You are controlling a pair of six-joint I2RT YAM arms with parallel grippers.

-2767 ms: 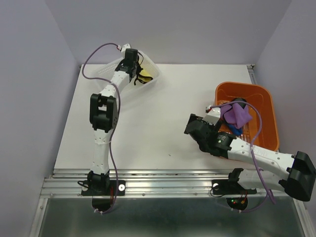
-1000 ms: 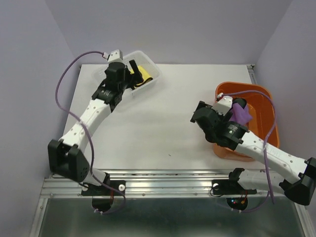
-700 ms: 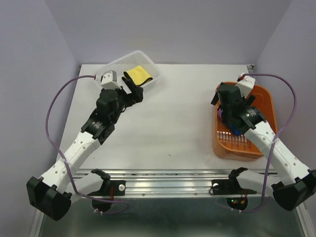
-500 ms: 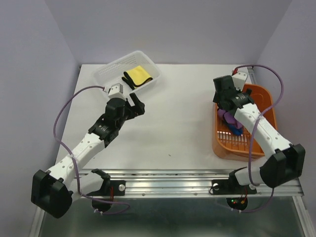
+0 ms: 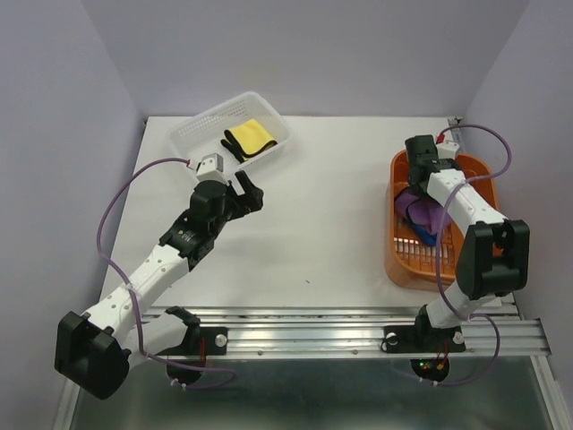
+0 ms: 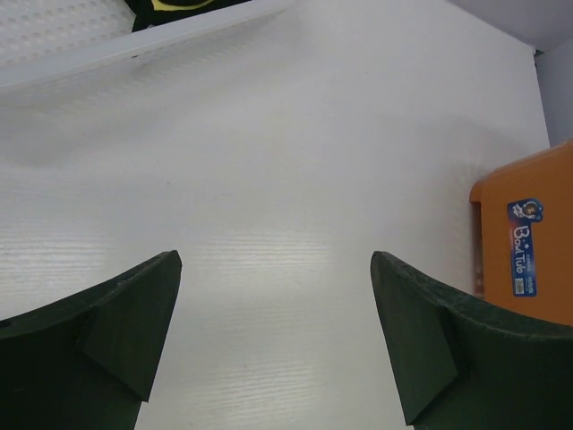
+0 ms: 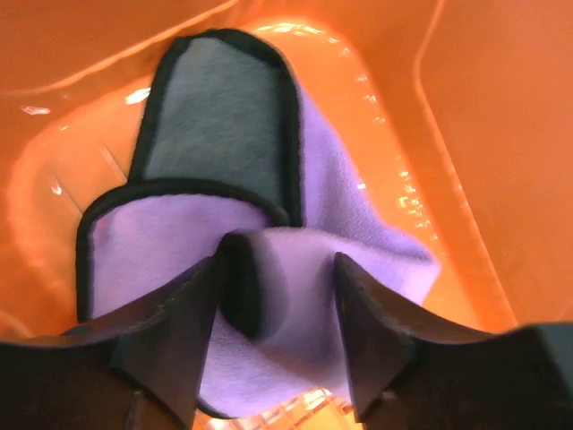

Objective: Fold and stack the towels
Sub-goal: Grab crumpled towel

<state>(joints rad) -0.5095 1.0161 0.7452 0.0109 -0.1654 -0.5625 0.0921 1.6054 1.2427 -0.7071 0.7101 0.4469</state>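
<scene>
Our right fingers (image 7: 170, 340) reach into the orange basket (image 5: 479, 184), part open astride a raised fold of the purple towel (image 7: 358, 233); we cannot tell whether they pinch it. Our left fingers (image 6: 107, 322) hang wide apart and empty over the desk (image 5: 331, 206), near the white basket (image 5: 190, 134) holding the yellow towel (image 5: 251, 139).

1. Yellow towel (image 5: 252, 138): folded, black-edged, lying flat in the white mesh basket (image 5: 192, 134).
2. Purple towel (image 7: 295, 260): crumpled, black-edged, in the orange basket (image 5: 474, 179).
3. Blue towel (image 5: 429, 236): same basket, mostly hidden beneath the purple towel.
</scene>
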